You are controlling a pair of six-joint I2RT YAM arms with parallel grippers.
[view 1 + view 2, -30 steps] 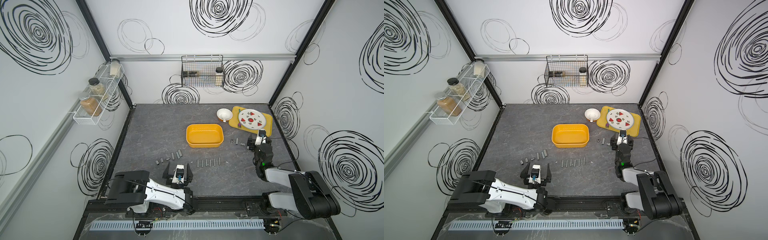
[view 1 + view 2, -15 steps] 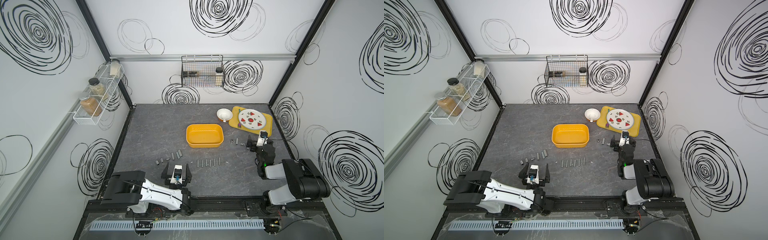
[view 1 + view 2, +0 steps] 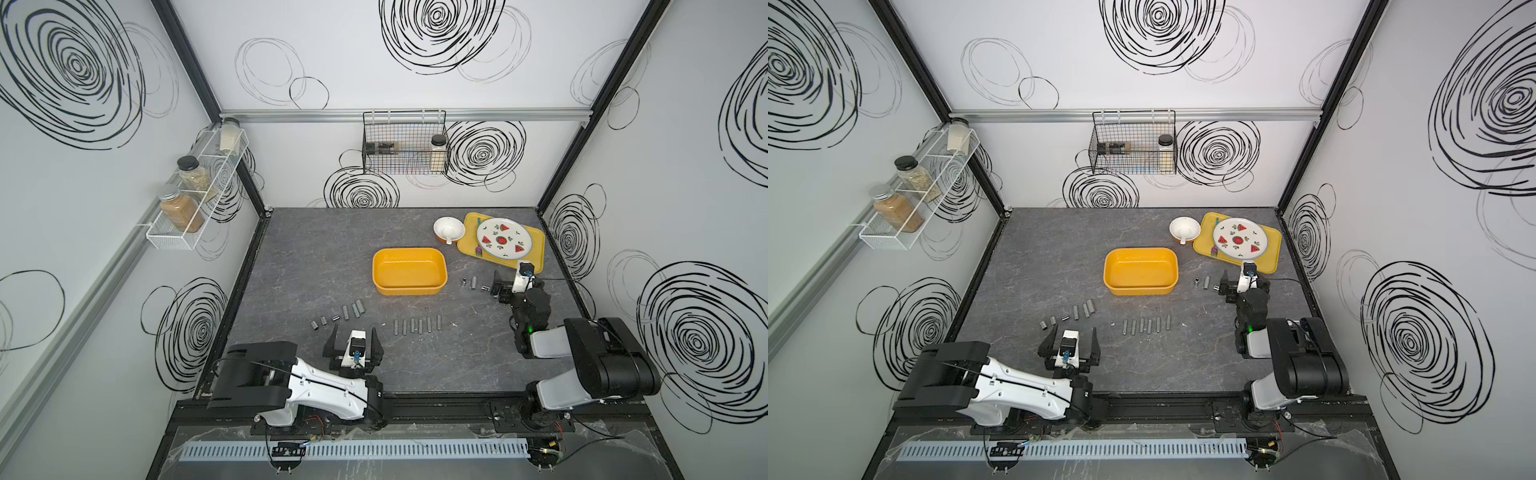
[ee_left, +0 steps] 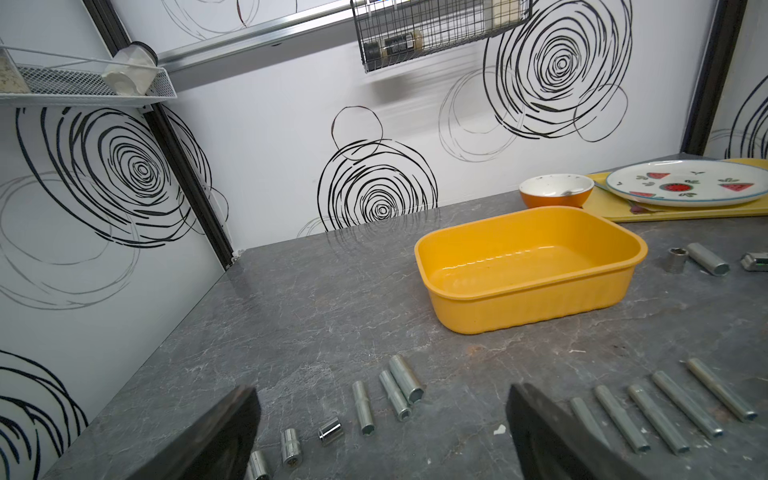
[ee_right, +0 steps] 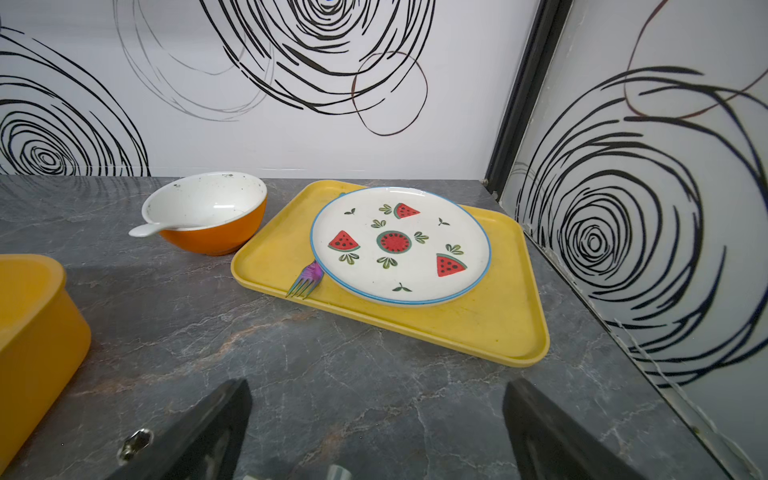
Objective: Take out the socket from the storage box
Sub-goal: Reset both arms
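a deep yellow-orange plastic tub (image 3: 409, 290), rectangular with rounded corners, stands upright and open at the centre of both top views, its smooth floor bare. small silver metal sockets (image 3: 420, 325) lie in rows below it, lower centre; three more sockets (image 3: 473, 282) sit just right of it.

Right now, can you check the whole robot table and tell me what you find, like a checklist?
Surface: grey table, no spills seen.
Job's things: box looks empty; sockets lie outside it on the table, in rows near the front and a few by the right arm.
Clutter: bowl; tray with plate and fork.
Grippers: left gripper open, empty; right gripper open, empty, a socket on the table beside one finger.
Cables: thin black cable by the right arm.
Surroundings: wire basket on the back wall; shelf with jars on a side wall.
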